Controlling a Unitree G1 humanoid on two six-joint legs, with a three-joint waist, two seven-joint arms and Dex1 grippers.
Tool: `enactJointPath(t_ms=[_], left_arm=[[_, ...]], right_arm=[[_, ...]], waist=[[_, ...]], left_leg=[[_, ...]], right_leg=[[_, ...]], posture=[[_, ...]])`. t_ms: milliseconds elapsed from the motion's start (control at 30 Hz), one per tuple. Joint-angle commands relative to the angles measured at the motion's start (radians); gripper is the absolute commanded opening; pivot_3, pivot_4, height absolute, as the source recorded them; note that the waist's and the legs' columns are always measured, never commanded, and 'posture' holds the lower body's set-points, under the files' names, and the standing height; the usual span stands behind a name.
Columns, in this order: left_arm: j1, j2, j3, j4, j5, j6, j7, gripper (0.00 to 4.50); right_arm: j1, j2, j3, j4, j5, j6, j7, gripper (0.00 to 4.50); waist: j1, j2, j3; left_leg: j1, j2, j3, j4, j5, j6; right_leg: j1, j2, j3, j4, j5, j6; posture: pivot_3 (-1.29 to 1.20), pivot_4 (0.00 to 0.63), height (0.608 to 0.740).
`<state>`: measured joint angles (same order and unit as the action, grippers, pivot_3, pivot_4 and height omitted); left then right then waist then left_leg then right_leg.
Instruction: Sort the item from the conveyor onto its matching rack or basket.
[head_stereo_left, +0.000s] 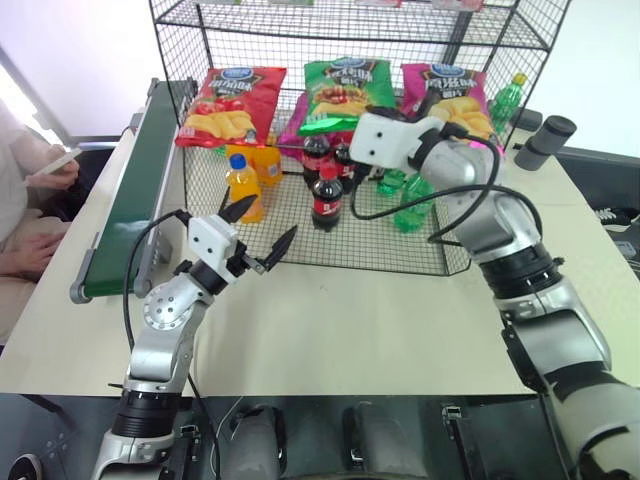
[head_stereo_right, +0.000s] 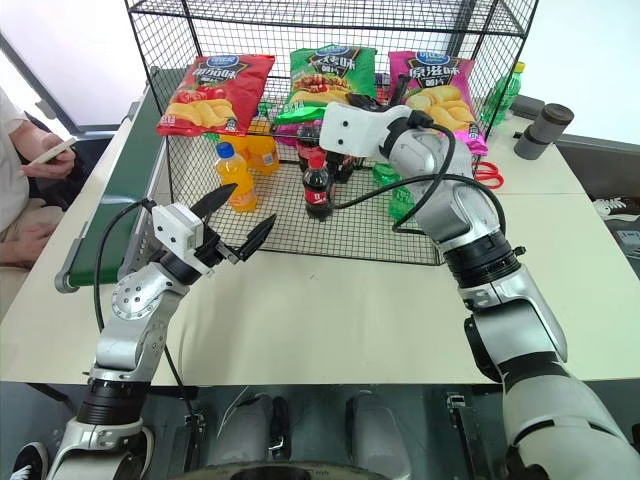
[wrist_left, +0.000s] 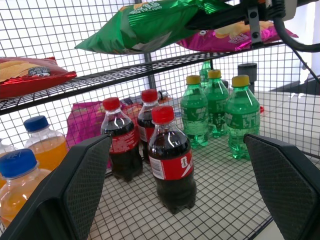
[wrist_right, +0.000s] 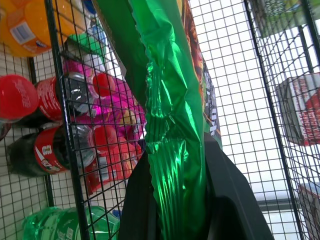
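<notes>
The item, a glossy green crisp bag (head_stereo_left: 345, 95), lies on the middle tier of the black wire rack (head_stereo_left: 350, 30), between a red bag (head_stereo_left: 230, 100) and a pink bag (head_stereo_left: 445, 95). My right gripper (head_stereo_left: 322, 126) reaches into the rack and is shut on the green bag's near edge; the foil (wrist_right: 170, 125) is pinched between its fingers. In front of the rack, well above the table, my left gripper (head_stereo_left: 262, 225) stands wide open and holds nothing. The dark-green conveyor (head_stereo_left: 140, 180) runs along the table's left side with nothing on its belt.
Orange bottles (head_stereo_left: 243, 185), cola bottles (head_stereo_left: 327, 200) and green bottles (head_stereo_left: 410, 200) stand on the rack's bottom tier. A seated person (head_stereo_left: 30, 200) holds a phone at far left. A dark cylinder (head_stereo_left: 545, 140) and red scissors (head_stereo_right: 485, 172) lie right of the rack.
</notes>
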<state>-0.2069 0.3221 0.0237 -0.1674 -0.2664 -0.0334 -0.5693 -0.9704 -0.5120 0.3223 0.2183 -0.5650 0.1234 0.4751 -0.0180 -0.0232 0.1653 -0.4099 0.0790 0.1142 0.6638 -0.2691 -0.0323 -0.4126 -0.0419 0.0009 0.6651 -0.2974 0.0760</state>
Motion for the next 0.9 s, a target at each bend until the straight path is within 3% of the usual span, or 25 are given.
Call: enactJointPath(t_ms=[33, 133, 333, 900], left_arm=[[-0.012, 0.005, 0.011, -0.03, 0.001, -0.027, 0.004, 4.5], [-0.009, 0.006, 0.012, -0.031, 0.001, -0.027, 0.006, 4.5], [-0.007, 0.002, 0.011, -0.031, 0.006, -0.031, 0.015, 4.5], [-0.007, -0.003, -0.001, -0.025, 0.014, -0.035, 0.006, 4.5]], right_arm=[[-0.031, 0.012, -0.03, -0.005, 0.015, -0.005, -0.017, 0.02], [-0.035, 0.016, -0.037, -0.002, 0.025, -0.004, -0.003, 1.34], [-0.026, 0.037, -0.076, -0.031, 0.081, 0.048, 0.017, 4.43], [0.044, 0.045, -0.128, -0.216, 0.304, 0.196, 0.188, 4.47]], waist=[[0.0, 0.0, 0.0], [-0.001, 0.0, 0.0], [0.0, 0.0, 0.0], [0.003, 0.0, 0.0]], left_leg=[[0.0, 0.0, 0.0, 0.0, 0.0, 0.0], [0.0, 0.0, 0.0, 0.0, 0.0, 0.0], [0.0, 0.0, 0.0, 0.0, 0.0, 0.0], [0.0, 0.0, -0.001, 0.0, 0.0, 0.0]], right_leg=[[0.0, 0.0, 0.0, 0.0, 0.0, 0.0], [0.0, 0.0, 0.0, 0.0, 0.0, 0.0], [0.0, 0.0, 0.0, 0.0, 0.0, 0.0], [0.0, 0.0, 0.0, 0.0, 0.0, 0.0]], posture=[[0.0, 0.15, 0.74], [0.0, 0.15, 0.74], [0.0, 0.15, 0.74], [0.0, 0.15, 0.74]])
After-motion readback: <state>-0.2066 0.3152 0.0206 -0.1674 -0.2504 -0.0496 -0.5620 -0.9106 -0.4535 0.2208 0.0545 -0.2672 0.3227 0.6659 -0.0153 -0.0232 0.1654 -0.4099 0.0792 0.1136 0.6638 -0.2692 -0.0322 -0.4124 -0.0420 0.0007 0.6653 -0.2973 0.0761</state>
